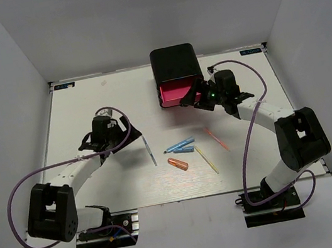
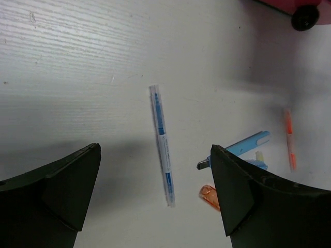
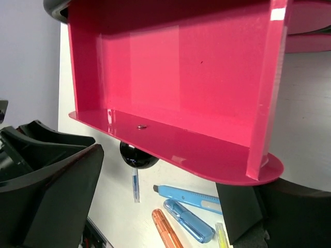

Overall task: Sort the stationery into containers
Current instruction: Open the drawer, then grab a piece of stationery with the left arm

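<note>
The black cabinet [image 1: 175,62] stands against the far edge of the white table [image 1: 86,105], a little right of its middle. One pink drawer [image 1: 175,94] is drawn out toward the near edge, though I cannot tell which of the stack it is. All I can see inside it, from the right wrist view, is glossy pink floor and walls. The right gripper [image 3: 161,168] is at the drawer's front. Its fingers are spread wide to either side of the front panel, with the black knob [image 3: 138,155] between them and not pinched, so it has hold of nothing. The stationery lies loose on the table's middle, toward the near edge and well apart from the drawer. The grey-blue pen [image 2: 161,150] lies farthest left. To its right are the blue utility knife with a short blue capsule [image 1: 184,150] just beside it, then the orange capsule [image 1: 177,164] nearer the near edge. The yellow stick [image 1: 207,160] and red-pink stick [image 1: 216,139] lie nearest the right edge. The left gripper [image 2: 155,149] hangs over the pen with its fingers far apart and carries nothing. Purple cables [image 1: 245,142] loop from both arms, the right one passing near the sticks.
</note>
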You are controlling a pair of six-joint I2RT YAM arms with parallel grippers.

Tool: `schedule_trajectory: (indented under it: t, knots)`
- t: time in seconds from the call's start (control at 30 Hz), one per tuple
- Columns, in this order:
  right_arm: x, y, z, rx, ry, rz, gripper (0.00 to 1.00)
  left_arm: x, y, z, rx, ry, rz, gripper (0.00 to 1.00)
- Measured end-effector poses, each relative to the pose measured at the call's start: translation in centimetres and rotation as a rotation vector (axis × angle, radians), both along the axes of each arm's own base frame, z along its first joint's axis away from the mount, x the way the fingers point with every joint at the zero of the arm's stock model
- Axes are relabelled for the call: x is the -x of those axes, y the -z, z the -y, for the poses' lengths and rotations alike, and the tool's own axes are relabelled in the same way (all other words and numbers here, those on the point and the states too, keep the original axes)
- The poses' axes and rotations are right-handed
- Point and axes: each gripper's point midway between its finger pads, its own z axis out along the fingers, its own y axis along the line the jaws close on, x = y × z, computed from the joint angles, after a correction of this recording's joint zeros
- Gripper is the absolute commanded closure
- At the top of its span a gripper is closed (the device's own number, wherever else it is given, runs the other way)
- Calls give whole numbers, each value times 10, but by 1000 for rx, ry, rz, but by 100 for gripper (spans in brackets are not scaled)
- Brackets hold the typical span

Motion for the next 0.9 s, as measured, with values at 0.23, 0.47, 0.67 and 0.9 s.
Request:
schedule_trajectory:
  t: [0.23, 0.47, 0.67, 0.9]
  knots:
    - [22, 13, 6, 48, -60, 3, 10, 0, 15, 17, -87, 13, -66, 8]
    - [53, 15, 22, 125, -125, 68, 10, -4, 32, 39, -190, 0, -147, 29]
    - [65, 7, 30, 189, -199, 176, 10, 2, 57, 54, -297, 1, -236, 35]
    - [76, -7, 36, 243, -268, 309, 10, 9, 64, 64, -372, 3, -268, 60]
